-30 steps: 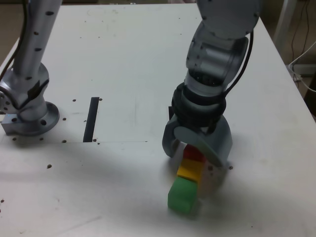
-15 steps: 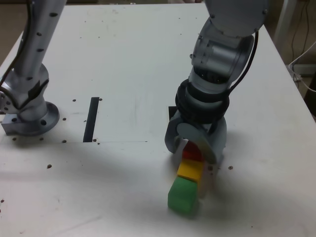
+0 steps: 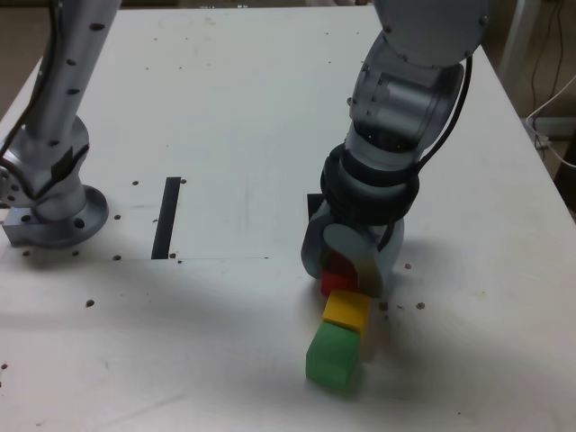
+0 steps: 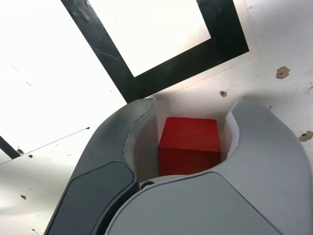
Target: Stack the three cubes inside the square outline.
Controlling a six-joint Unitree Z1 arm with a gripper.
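No text, label, brand, number or sign can be read in either view. The tabletop [image 3: 225, 108], the arm's grey housings and the cubes carry no legible markings; the only printed shapes are plain black bars and a black frame, without lettering.
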